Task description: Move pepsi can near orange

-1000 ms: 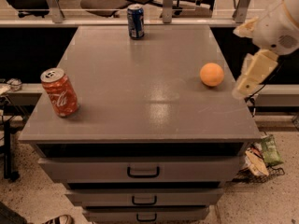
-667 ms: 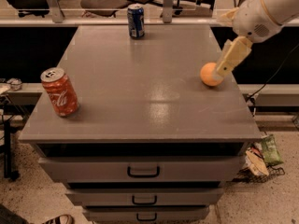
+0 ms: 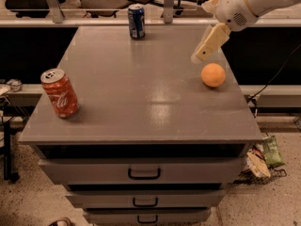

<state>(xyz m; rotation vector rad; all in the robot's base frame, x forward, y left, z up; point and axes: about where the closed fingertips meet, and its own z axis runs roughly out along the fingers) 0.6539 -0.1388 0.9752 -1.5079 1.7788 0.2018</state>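
The pepsi can, dark blue with a silver top, stands upright at the back edge of the grey cabinet top, left of centre. The orange lies near the right edge. My gripper hangs from the white arm at the upper right, above the table, just up and left of the orange and far right of the pepsi can. It holds nothing that I can see.
A red Coca-Cola can stands near the left front corner. The cabinet has drawers with dark handles below. Chairs and a rail stand behind the table. Bags and litter lie on the floor at the right.
The arm has swung in from the right edge and moved left and back over the table, passing the orange. The cans and the orange have not moved.
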